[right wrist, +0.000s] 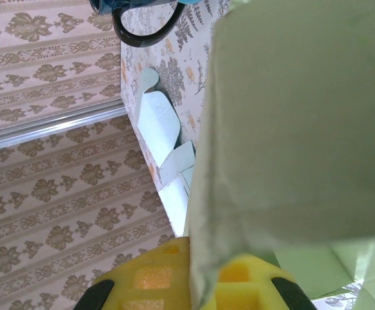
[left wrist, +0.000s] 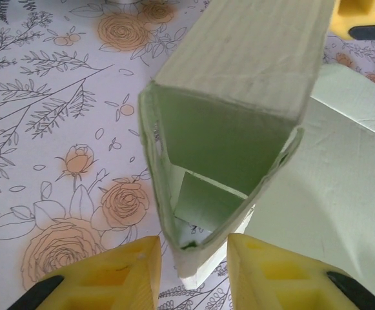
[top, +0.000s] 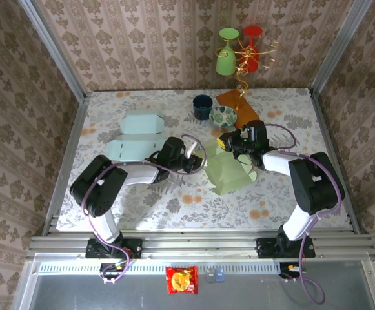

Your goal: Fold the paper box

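Paper box [top: 226,169], pale green and half raised, lies at the middle of the floral table [top: 174,203] between my two arms, so each can reach an end. Flat pale-blue box blanks [top: 135,139] lie off to my left, apart from the work. My right gripper [right wrist: 203,284] is pressed together on a thin wall panel at the far side, I judge to steady the shell. My left gripper [left wrist: 190,274] has its fingers [left wrist: 116,278] parted astride the corner of the open end; whether they press it I cannot tell. Inside, a small inner flap [left wrist: 200,203] sits folded inward.
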Controlling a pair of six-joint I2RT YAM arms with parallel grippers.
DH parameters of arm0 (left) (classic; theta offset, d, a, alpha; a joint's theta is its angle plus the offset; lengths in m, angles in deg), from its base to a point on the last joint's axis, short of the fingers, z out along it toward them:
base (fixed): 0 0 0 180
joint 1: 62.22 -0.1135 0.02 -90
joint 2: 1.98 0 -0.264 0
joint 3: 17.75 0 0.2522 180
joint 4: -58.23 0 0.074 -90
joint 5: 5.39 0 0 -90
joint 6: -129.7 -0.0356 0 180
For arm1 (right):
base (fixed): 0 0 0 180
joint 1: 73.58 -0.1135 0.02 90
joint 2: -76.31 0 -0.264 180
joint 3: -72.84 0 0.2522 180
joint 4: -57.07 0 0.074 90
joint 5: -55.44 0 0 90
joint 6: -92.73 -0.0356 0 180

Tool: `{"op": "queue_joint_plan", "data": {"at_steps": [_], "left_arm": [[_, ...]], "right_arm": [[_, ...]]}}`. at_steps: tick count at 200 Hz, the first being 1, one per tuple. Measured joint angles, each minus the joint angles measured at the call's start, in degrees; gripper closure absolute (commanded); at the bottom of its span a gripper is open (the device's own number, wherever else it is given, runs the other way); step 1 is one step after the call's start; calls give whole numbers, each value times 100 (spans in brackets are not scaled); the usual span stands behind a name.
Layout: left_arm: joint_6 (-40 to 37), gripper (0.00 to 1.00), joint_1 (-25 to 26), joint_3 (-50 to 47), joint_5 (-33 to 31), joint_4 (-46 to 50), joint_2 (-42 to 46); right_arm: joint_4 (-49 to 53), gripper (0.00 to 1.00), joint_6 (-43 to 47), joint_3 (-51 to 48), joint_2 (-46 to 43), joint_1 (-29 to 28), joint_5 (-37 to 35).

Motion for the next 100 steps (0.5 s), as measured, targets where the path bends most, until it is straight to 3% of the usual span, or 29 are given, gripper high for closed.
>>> {"op": "queue_joint_plan", "data": {"at_steps": [100], "left_arm": [[391, 65, 282, 61, -446, -378, -247]], "right_arm": [[-951, 100, -509, -623, -164, -107, -400]]}}
